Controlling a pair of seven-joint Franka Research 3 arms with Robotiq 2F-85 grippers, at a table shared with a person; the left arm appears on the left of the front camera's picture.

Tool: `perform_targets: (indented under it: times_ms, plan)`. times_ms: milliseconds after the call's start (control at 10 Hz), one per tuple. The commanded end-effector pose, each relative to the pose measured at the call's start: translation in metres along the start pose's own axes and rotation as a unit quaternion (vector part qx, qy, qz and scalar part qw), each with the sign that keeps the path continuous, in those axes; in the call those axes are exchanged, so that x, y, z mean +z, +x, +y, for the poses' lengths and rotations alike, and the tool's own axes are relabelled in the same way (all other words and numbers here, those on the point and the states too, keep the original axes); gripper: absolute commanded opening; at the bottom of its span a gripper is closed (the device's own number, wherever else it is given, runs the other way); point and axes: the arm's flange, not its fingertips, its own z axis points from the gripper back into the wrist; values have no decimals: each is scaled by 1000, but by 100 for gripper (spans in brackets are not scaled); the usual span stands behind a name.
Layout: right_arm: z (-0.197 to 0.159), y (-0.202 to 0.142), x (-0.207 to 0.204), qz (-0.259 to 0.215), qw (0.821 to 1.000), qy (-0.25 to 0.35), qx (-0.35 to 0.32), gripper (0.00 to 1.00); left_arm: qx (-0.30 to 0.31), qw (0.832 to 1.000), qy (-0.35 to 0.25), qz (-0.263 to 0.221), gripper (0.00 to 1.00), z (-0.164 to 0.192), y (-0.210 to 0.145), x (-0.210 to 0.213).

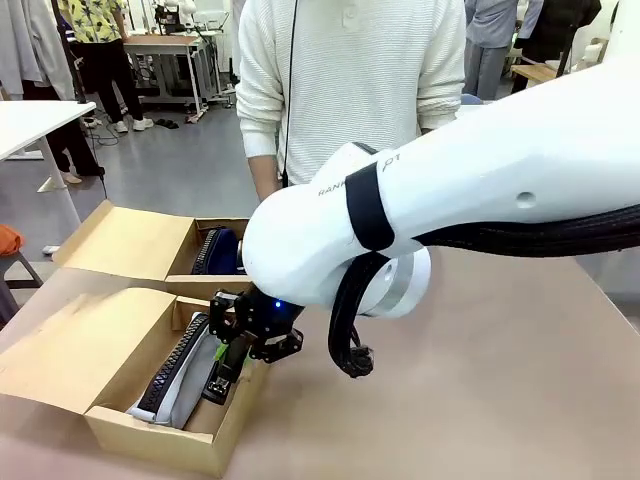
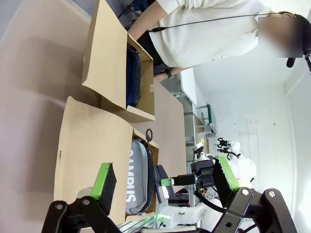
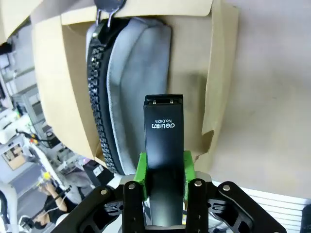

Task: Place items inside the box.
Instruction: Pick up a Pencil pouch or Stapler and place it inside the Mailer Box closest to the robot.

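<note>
Front view: stapler (image 1: 220,380) beside case (image 1: 192,388), in box (image 1: 150,440)

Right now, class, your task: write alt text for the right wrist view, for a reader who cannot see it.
The right gripper clamps a black stapler between its green pads, pointing it into an open cardboard box where a grey zip pencil case lies. Bare brown table shows beside the box.

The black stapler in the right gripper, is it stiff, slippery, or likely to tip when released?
The black stapler looks rigid and probably heavy for its size; it shouldn't flex in the right gripper. Its smooth shell might slip between the green pads. Released nose-down against the soft grey pencil case, it would likely topple flat.
</note>
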Motion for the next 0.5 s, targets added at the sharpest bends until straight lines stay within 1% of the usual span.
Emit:
perform_targets:
  times_ms: [0,100,200,300,400]
  plan:
    - [22,2,6,3,1000,1,-7,32,-8,1000,-9,-4,100,0,-1,0]
    - [22,3,6,8,1000,0,-10,32,-8,1000,-9,-4,100,0,-1,0]
    - [20,4,7,11,1000,6,-12,48,-8,1000,-9,-4,100,0,-1,0]
    - [18,5,6,13,1000,7,-9,91,-8,1000,-9,-4,100,0,-1,0]
    - [18,5,6,12,1000,7,-10,100,-8,1000,-9,-4,100,0,-1,0]
